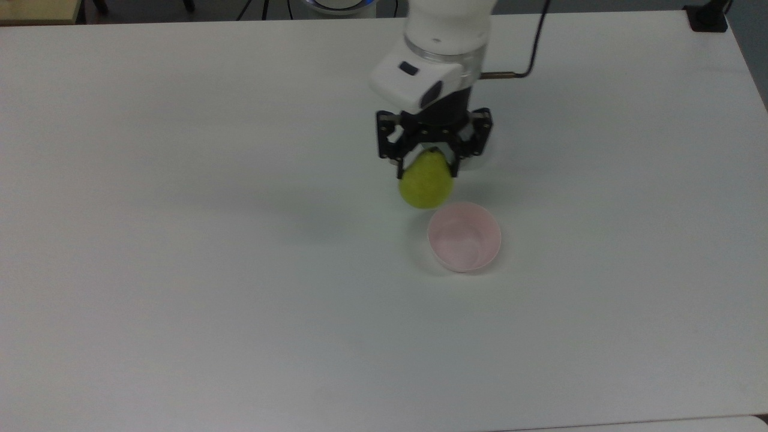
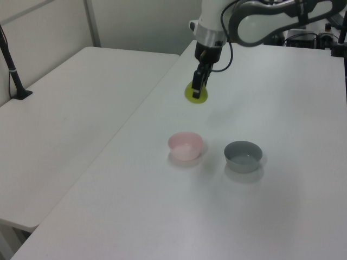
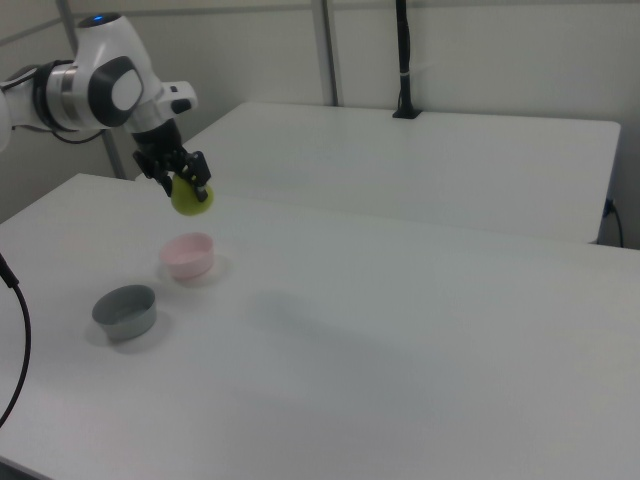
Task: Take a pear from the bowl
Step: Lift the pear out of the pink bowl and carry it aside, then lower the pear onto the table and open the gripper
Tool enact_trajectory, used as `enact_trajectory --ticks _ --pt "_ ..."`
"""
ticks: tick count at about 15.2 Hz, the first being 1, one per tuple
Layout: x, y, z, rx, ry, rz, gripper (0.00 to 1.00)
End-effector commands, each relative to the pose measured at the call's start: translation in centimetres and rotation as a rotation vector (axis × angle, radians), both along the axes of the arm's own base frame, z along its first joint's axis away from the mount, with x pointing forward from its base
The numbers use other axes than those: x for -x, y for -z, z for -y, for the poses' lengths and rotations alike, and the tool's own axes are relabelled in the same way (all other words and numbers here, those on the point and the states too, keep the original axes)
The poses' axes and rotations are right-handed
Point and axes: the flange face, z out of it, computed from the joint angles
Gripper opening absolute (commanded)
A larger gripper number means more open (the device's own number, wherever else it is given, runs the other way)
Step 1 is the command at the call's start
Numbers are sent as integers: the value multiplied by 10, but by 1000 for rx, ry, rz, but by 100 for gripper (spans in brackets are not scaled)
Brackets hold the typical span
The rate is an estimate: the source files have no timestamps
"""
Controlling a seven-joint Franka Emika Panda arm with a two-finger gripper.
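1. Pear (image 1: 425, 185) hangs in the air, clear of the table (image 1: 180, 240); it is yellow-green, its narrow top up between the black fingers and its rounded bottom pointing down; in the left view it (image 2: 196, 93) shows as a small yellow-green shape under the arm's wrist, and in the right view it (image 3: 191, 198) sits high above the bowls.
2. Gripper (image 1: 426, 161) is clamped on the pear's upper part, one finger on each side; it points straight down from the white wrist.
3. Bowl (image 1: 464, 236), pale pink inside and whitish outside, stands upright on the table with nothing in it; in the top view it lies below the pear and toward the top view's right, its rim just beside the fruit's outline, though the left view (image 2: 185, 145) and the right view (image 3: 187, 256) make plain that the pear is well above it, not touching.
4. Grey bowl (image 2: 243, 155) stands near the pink one, to the left view's right of it; in the right view it (image 3: 125, 311) is nearer the camera and toward the right view's left; the two bowls are apart.
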Motion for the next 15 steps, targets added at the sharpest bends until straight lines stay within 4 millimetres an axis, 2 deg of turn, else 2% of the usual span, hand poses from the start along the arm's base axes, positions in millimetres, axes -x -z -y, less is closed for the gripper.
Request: enact_trajectory --ticks 1,2,3,5,6,8,10,11,15 --pt "20 -14 72 20 -27 -91 41" --pt "19 -10 106 25 -2 -110 41" --pt "19 -10 125 36 11 -112 41" --pt "18 -6 155 48 19 -121 42" --pt "19 -1 163 50 18 -129 42" --pt "19 15 168 62 15 -151 42" --pt "14 40 166 89 9 -192 43" --pt "10 60 166 96 6 -216 43" --pt "-1 102 166 135 -3 -242 43"
